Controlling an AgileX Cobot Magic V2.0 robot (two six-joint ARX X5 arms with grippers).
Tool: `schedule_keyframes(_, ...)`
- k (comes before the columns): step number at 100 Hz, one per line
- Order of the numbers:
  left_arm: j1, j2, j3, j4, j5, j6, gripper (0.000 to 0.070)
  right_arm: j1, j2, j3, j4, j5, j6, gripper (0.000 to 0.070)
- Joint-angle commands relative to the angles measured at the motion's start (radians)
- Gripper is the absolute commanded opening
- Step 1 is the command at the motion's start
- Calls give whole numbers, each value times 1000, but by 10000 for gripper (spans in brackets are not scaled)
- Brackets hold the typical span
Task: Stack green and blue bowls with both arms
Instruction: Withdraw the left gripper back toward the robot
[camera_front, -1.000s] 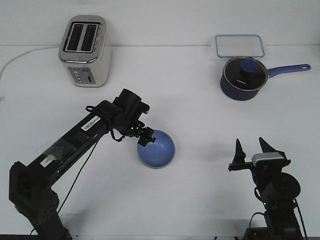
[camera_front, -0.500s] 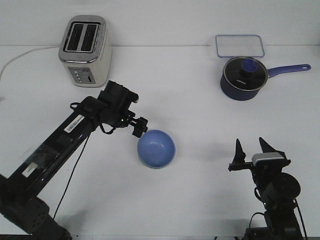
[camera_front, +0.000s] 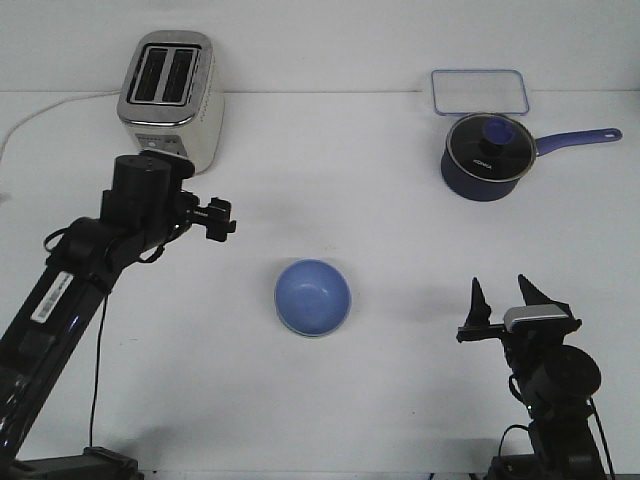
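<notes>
**Blue bowl alone in the middle**

The blue bowl (camera_front: 313, 297) sits mid-frame on the white desk (camera_front: 380, 200), bare desk all around it. No green rim peeks out underneath. The left fingers (camera_front: 216, 219), upper left, look open and hold nothing. The right fingers (camera_front: 503, 298), lower right, spread open, empty.

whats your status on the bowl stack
Left tool empty, clear of bowls. Right tool open, parked near edge. Blue bowl sits mid-table, no green rim visible beneath it. Nothing in the way.
</notes>
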Motion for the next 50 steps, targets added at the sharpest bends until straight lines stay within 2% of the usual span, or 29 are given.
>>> schedule_keyframes(1, 19, -49, -51, 38, -7, -18, 473, 2, 4, 0, 13, 0, 12, 514)
schedule_keyframes(28, 119, -375, -449, 269, -9, -56, 473, 2, 4, 0, 13, 0, 12, 514)
schedule_keyframes(50, 126, -628, -723, 363, -8, -58, 473, 2, 4, 0, 13, 0, 12, 514)
